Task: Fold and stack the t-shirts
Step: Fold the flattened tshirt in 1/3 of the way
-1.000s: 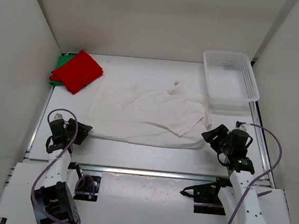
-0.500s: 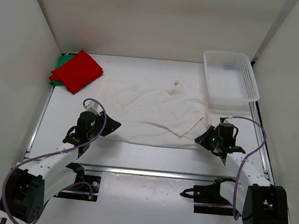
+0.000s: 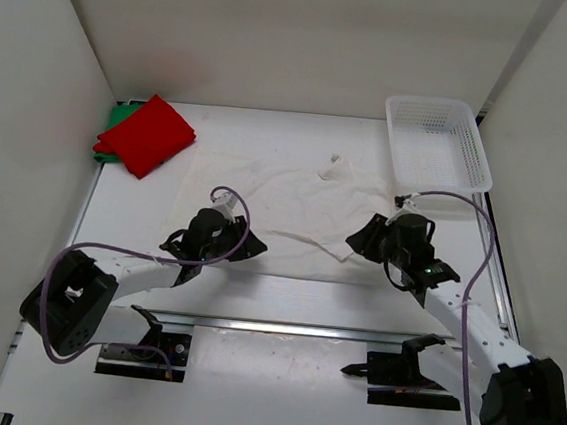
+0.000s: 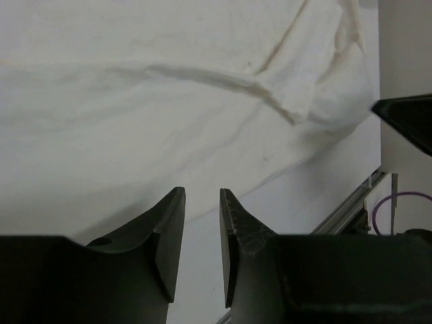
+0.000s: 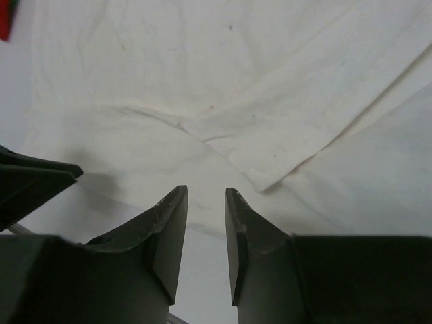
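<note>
Three t-shirts appear in the top view. The red t-shirt (image 3: 148, 134) lies over the green t-shirt (image 3: 119, 114) in the far-left corner, and the white t-shirt (image 3: 295, 199) is spread mid-table, limp and light, best pinched at its near hem. There is bare table (image 3: 286, 295) in front and a basket (image 3: 442, 105) far right.

Left wrist: the left gripper (image 4: 201, 192) is narrowly parted and empty at that hem.

Right wrist: the right gripper (image 5: 204, 190) is likewise, near a folded flap.

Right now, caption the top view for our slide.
Left gripper and right gripper, jaws apart, at the near edge of the white shirt; red shirt lies on green shirt, basket far right.
</note>
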### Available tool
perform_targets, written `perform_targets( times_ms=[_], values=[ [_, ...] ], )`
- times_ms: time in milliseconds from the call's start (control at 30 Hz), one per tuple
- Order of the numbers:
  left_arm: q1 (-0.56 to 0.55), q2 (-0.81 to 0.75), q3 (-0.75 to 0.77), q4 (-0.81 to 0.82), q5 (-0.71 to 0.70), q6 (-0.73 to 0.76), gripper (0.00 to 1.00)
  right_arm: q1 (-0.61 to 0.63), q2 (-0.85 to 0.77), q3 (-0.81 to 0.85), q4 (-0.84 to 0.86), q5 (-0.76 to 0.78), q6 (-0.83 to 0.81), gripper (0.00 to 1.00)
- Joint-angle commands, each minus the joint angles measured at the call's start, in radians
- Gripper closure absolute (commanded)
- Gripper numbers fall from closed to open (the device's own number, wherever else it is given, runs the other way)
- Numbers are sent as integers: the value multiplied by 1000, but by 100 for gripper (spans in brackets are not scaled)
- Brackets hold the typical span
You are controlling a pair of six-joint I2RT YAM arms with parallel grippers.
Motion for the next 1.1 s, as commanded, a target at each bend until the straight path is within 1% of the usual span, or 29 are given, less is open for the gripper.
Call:
perform_targets(
  times_ms=[0,67,167,300,433,500,567,700,800,867,900,933,967,1000,1033,1067],
  values=[
    [-58,29,62,50,19,55,62,59,123,-15,64,14,25,73],
    [-87,49,59,59,24,55,62,52,192,-14,90,7,36,73],
    [-101,75,42,99,33,45,62,35,214,-23,107,3,36,73],
    [-90,109,22,145,61,26,62,44,226,-26,86,56,22,72],
    [-86,125,23,162,62,20,61,12,275,-23,136,-4,28,71],
    [-83,132,26,165,67,20,62,3,301,-20,141,-4,28,71],
    [-83,135,23,168,64,22,62,3,315,-20,167,-38,30,72],
    [-90,132,23,164,59,26,61,7,346,12,178,-43,27,78],
    [-86,143,23,165,65,25,61,12,366,31,176,-49,31,74],
    [-87,155,20,176,76,19,62,-3,398,35,188,-79,42,73],
    [-83,160,22,179,74,15,61,-14,410,34,205,-99,46,74],
    [-83,160,19,179,76,25,62,-19,431,40,208,-102,45,81],
    [-83,158,16,179,77,22,62,-17,435,57,205,-108,40,83],
    [-81,155,13,184,74,16,63,-17,439,63,202,-112,40,90],
    [-75,154,11,187,76,12,62,-10,447,78,196,-109,48,94],
    [-78,154,11,184,77,11,61,-5,444,94,193,-113,42,95]
  ],
)
